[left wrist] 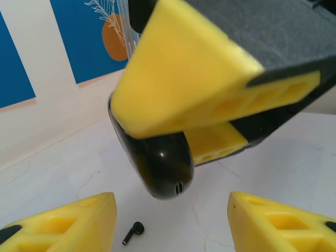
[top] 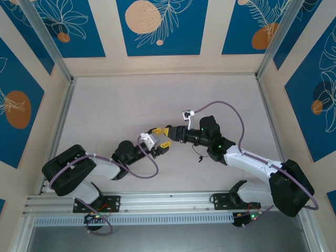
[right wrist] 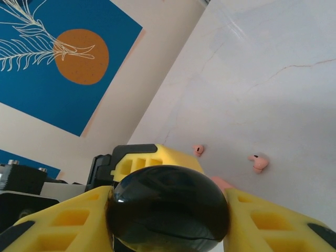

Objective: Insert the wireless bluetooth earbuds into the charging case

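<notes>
**Black case in the grip, buds loose on the table**

The left wrist cam catches one black earbud [left wrist: 134,232] lying on the table [left wrist: 283,157], just under the glossy black charging case [left wrist: 160,168]. The right tool [right wrist: 169,205] is clamped on that case, a yellow finger on each side. The left tool [left wrist: 172,205] sits right in front of it, fingers apart with nothing between them. The right wrist cam adds a pink bud [right wrist: 198,150] and a second pink bud [right wrist: 258,163] further out, apart from each other.

Blk case [right wrist: 168,207], prob. shut; bud [left wrist: 134,232] flat
</notes>
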